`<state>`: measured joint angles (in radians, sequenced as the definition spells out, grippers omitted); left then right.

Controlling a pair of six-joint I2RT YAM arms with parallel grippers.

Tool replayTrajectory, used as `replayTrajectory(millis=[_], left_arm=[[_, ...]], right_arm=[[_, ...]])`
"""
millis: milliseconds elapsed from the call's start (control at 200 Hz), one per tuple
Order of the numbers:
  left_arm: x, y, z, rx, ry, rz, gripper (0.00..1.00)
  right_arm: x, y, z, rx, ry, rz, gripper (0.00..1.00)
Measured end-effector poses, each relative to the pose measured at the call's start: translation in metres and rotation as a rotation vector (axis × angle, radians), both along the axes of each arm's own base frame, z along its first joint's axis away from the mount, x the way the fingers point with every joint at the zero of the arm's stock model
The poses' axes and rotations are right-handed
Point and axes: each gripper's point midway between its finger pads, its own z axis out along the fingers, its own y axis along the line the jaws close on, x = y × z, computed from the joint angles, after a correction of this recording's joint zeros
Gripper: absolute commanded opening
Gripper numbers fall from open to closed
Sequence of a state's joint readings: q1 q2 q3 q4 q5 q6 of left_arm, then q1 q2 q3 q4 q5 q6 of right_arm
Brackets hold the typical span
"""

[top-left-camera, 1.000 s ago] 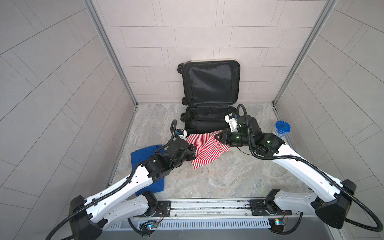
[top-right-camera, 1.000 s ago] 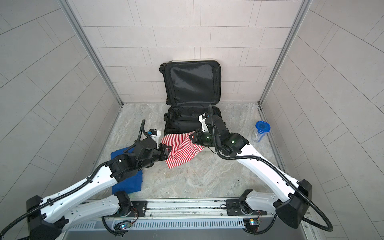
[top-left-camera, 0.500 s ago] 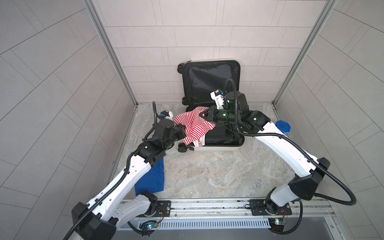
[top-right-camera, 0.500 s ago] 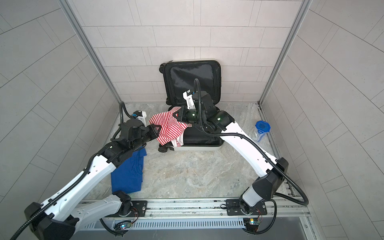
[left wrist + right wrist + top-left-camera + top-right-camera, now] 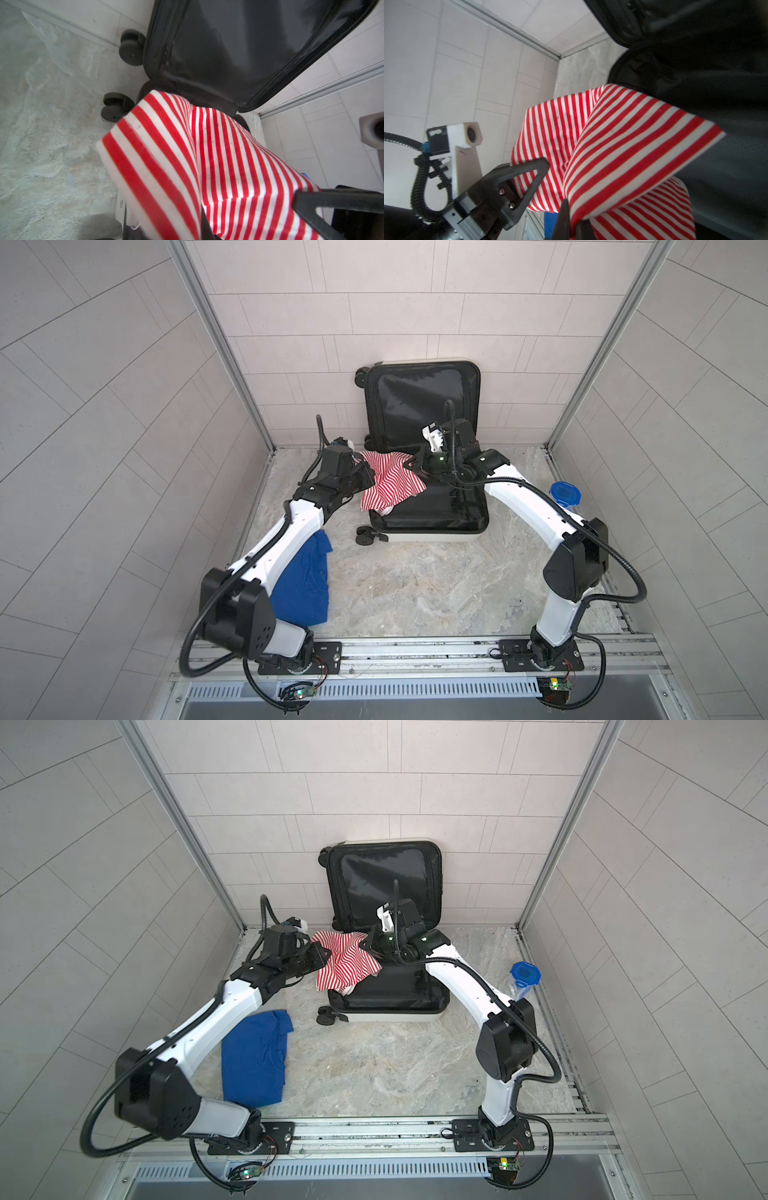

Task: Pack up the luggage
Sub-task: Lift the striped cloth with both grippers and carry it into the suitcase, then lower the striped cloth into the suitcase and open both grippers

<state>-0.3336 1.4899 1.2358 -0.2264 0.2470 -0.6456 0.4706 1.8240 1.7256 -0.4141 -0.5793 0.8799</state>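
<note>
Left gripper [image 5: 365, 476]: clamped on striped shirt [image 5: 388, 485], one edge.
Right gripper [image 5: 410, 466]: clamped on opp. edge.
Luggage [image 5: 432, 537]: prob. stiff shell, light; grab by rim.

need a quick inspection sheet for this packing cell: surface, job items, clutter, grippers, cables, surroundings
surface: marbled grey tabletop, nothing amiss seen
job's things: luggage open, lid upright against the back wall, base flat; striped garment hangs over the base's left rim; blue shirt lies on the surface beside the left arm
clutter: blue-lidded container at the right edge
grippers: left gripper and right gripper both shut on the striped garment
cables: black hoses loop along both arms, no snag seen
surroundings: tiled walls on three sides, metal rail along the front
</note>
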Motion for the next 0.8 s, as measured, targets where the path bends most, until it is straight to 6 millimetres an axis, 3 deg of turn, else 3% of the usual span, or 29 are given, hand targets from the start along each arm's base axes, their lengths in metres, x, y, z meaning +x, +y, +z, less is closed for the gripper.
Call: replayTrajectory(millis=[170, 355, 495, 645, 801], left_arm=[[0.028, -0.022, -0.044, 0.004, 0.093, -0.067, 0.00], [0.040, -0.039, -0.063, 0.020, 0.133, -0.125, 0.00], [0.047, -0.056, -0.065, 0.047, 0.132, -0.172, 0.00], [0.053, -0.075, -0.078, 0.091, 0.150, -0.213, 0.01], [0.050, -0.079, -0.102, 0.140, 0.200, -0.222, 0.15]], right_arm=[[0.009, -0.037, -0.065, -0.065, 0.123, -0.058, 0.00], [0.017, -0.086, -0.104, -0.106, 0.185, -0.126, 0.00], [0.024, -0.119, -0.118, -0.126, 0.203, -0.177, 0.00], [0.029, -0.142, -0.124, -0.140, 0.206, -0.209, 0.00], [0.032, -0.157, -0.127, -0.169, 0.199, -0.227, 0.00]])
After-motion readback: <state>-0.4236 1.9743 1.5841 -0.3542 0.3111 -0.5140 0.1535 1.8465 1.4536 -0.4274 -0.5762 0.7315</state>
